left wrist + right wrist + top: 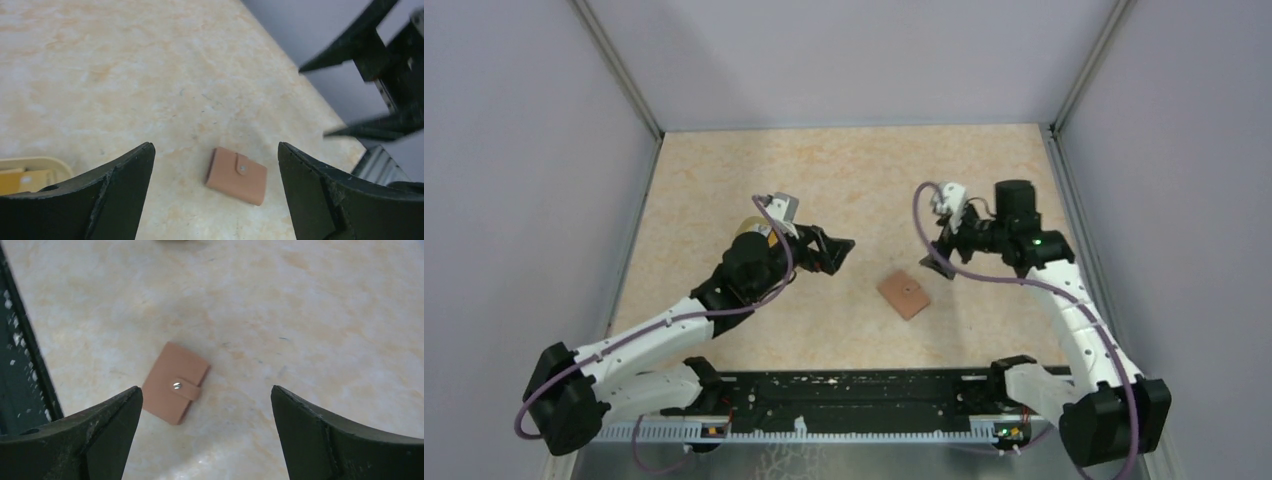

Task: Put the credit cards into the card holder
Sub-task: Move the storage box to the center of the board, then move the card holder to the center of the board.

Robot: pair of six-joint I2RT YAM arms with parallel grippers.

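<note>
The pale marbled table carries very little, and as it lies the job looks barely begun. The left arm reaches in from the near left and the right arm from the near right, and both tips hang above the surface on either side of the card holder. The left gripper has its jaws spread wide with nothing between them. The right gripper is likewise wide apart and empty. The card holder lies flat on the table between the two, nearer the right gripper and touched by neither. It is folded shut, reddish-brown side up, with its tab fastened over the front by a small metal snap. No card is in it or beside it as far as the views show. A translucent yellowish cup sits at the lower left of the left wrist view, well apart from the holder and partly hidden under the left arm in the top view. Orange-yellow flat pieces inside it are probably the credit cards; no white ones can be made out. Judged from this, everything remains: unsnapping and opening the holder, taking the cards out of the cup, and slipping them in.
</note>
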